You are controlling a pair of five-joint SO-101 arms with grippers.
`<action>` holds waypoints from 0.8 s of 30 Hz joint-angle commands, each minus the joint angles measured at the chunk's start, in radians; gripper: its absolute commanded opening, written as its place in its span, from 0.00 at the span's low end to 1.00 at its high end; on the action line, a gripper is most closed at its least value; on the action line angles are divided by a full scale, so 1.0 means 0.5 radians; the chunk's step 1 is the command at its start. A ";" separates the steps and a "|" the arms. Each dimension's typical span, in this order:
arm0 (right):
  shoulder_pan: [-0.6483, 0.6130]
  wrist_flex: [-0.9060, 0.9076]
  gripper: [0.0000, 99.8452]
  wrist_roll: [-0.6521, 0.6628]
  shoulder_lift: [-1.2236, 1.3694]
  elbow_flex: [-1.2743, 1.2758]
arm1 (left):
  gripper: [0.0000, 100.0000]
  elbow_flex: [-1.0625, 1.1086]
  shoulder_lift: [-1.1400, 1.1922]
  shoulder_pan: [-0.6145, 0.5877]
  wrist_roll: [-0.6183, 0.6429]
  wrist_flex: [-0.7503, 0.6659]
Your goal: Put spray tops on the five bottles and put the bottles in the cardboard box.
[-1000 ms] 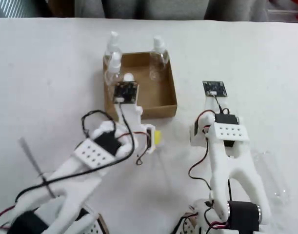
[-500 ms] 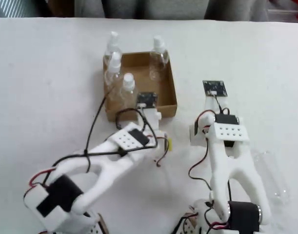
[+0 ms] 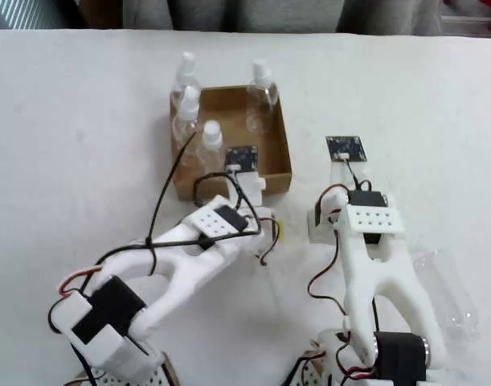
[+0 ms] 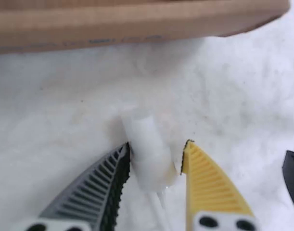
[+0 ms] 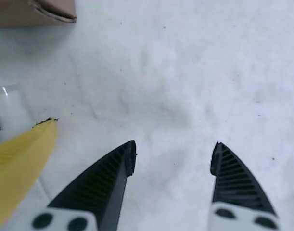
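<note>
Item: left gripper (image 4: 157, 145). Its fingers (image 4: 108, 185) are parted and bracket the spray top (image 4: 147, 127), which lies on the table (image 4: 243, 96). Both sit close against it, but no firm clamp is evident. The wall of the cardboard box (image 4: 137, 24) is just beyond the fingertips.
Handling: close squarely on the top's body, then lift clear of that wall.
Item: right gripper (image 5: 173, 144), spread wide over the table, holding nothing.
High view adds: a bottle (image 3: 446, 291), seemingly without a top, lying beside the right arm and well apart from the left fingers; capped bottles (image 3: 209, 141) standing in the box.
</note>
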 commanded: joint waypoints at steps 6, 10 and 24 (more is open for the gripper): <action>0.011 -0.029 0.23 0.025 -0.051 -0.009 | 0.03 -0.077 -0.008 0.032 0.003 -0.043; 0.014 -0.029 0.23 0.025 -0.054 -0.018 | 0.03 -0.037 -0.026 0.038 -0.126 -0.043; 0.603 0.873 0.23 0.307 -0.075 -0.838 | 0.03 -0.040 -0.029 0.063 -0.433 0.083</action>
